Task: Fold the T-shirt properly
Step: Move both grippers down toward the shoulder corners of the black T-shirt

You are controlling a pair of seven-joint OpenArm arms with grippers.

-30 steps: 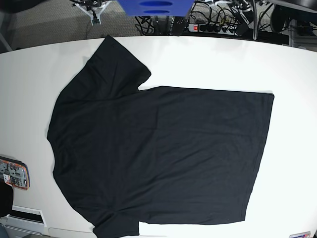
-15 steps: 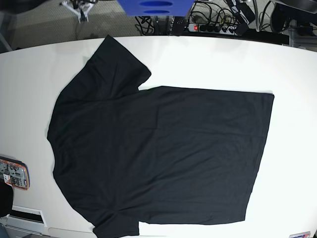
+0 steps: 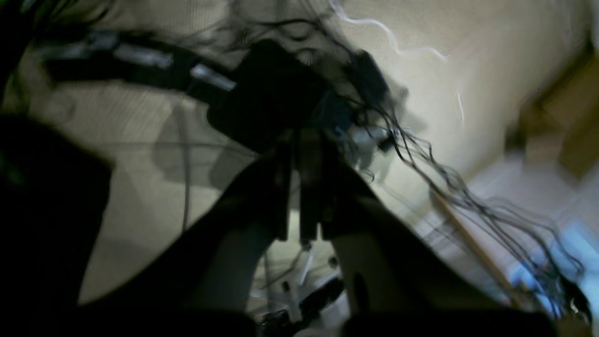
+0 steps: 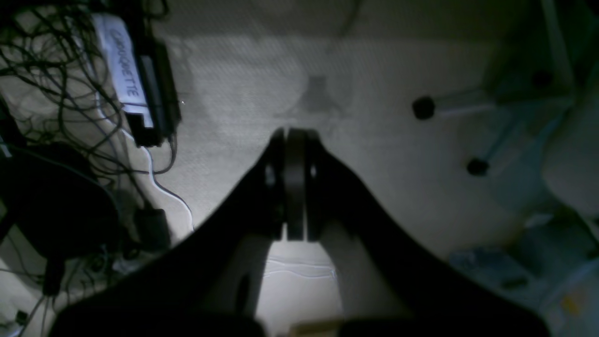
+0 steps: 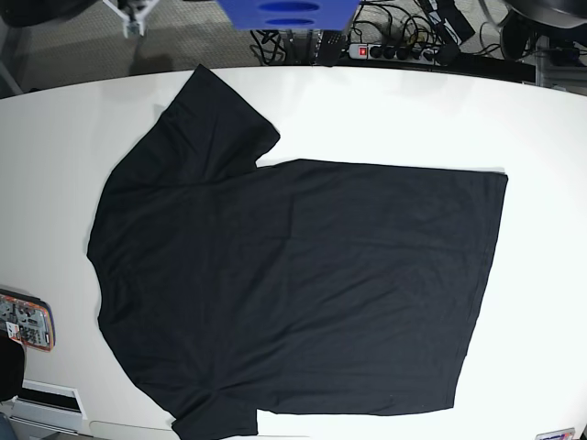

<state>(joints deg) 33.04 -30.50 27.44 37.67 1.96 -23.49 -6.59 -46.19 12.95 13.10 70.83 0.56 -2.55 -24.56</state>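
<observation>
The right gripper (image 4: 294,187) has its jaws pressed together on nothing, hanging over carpeted floor (image 4: 374,84) with a cable tangle (image 4: 56,84) at ten o'clock. The left gripper (image 3: 299,196) looks pressed together and empty too, though its view is blurred; cables (image 3: 421,154) trail toward four o'clock. On the white counter (image 5: 541,137), the T-shirt (image 5: 293,266) lies spread flat, sleeves at nine o'clock, hem at three.

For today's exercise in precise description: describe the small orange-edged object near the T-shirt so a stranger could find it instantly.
Start at the white table, where the black T-shirt lies spread flat. Follow its collar end towards the base view's lower left edge: the orange-rimmed card lies there, apart from the cloth, the only brightly coloured thing nearby.
</observation>
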